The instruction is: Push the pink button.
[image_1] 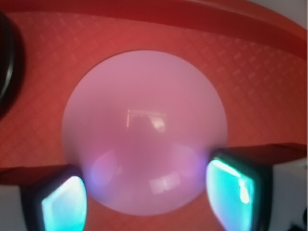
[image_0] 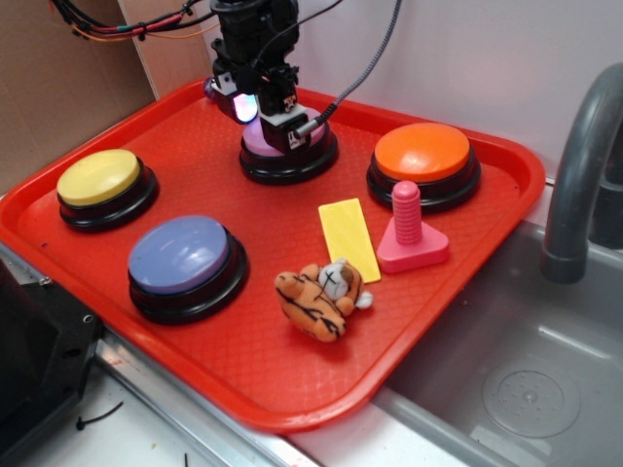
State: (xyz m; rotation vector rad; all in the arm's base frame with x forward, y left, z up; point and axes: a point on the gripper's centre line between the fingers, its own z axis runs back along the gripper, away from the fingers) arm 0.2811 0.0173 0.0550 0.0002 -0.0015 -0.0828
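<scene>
Red textured plastic forms the big tray (image_0: 243, 370) that carries everything in the exterior view. The black robot gripper (image_0: 265, 115) stands down on the round mauve-pink dome button on a black base (image_0: 288, 156) at the tray's back middle, hiding most of its top; whether it presses or merely touches I cannot tell. To its right sits a round orange dome button (image_0: 422, 152), to its left a round yellow dome button (image_0: 98, 177), and nearer the front a round lavender-blue dome button (image_0: 179, 254). A flat yellow rectangular block (image_0: 348, 237) lies beside a pink bolt-shaped toy on a triangular base (image_0: 410, 233), with a small striped tiger plush (image_0: 319, 298) just in front of them. A grey tap (image_0: 580, 165) rises over the metal sink (image_0: 526, 379) at right.

In the wrist view the mauve-pink dome (image_1: 144, 130) fills the centre, tray mesh around it. The gripper (image_1: 153, 195) stands parted, one teal-lit fingertip (image_1: 62, 204) at each lower edge of the dome, holding nothing
</scene>
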